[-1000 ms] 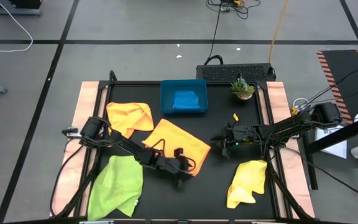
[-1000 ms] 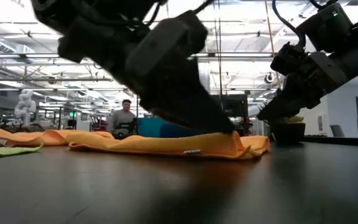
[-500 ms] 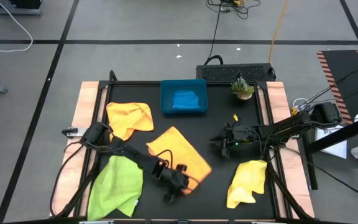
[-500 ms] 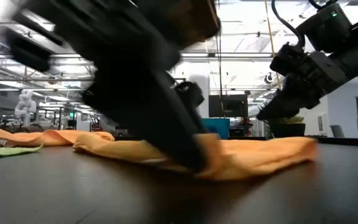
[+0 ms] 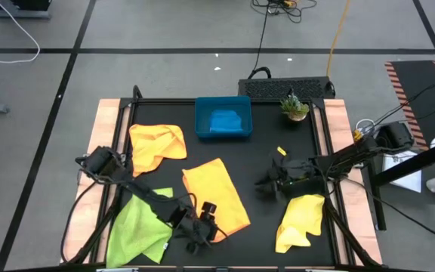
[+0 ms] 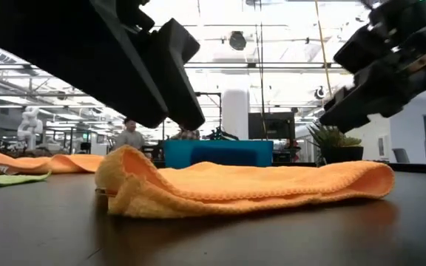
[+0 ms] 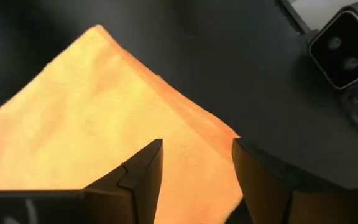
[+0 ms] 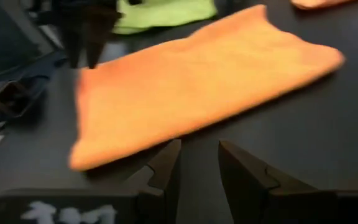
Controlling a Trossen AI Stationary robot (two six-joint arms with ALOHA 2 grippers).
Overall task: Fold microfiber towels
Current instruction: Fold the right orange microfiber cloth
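The folded orange microfiber towel [image 5: 215,196] lay mid-table as we held our left gripper [image 5: 195,243] just off its near corner, fingers parted and empty. Our right gripper [image 5: 266,182], beside the towel's right edge, stood open, holding nothing.

an orange towel [image 8: 197,81] was seen lying flat on the dark table [image 8: 328,137], folded into a long strip that ran from about eight o'clock to two o'clock. the right gripper [image 8: 199,163] was seen at six o'clock, its two dark fingers [image 8: 166,165] parted with bare table between them, just short of the towel's near long edge and not touching it. a lime green towel [image 8: 166,11] was seen at twelve o'clock, beyond the orange one. the left gripper [image 8: 86,31] was seen at ten o'clock, above the strip's far corner. a second orange cloth [image 8: 319,3] was glimpsed at one o'clock.
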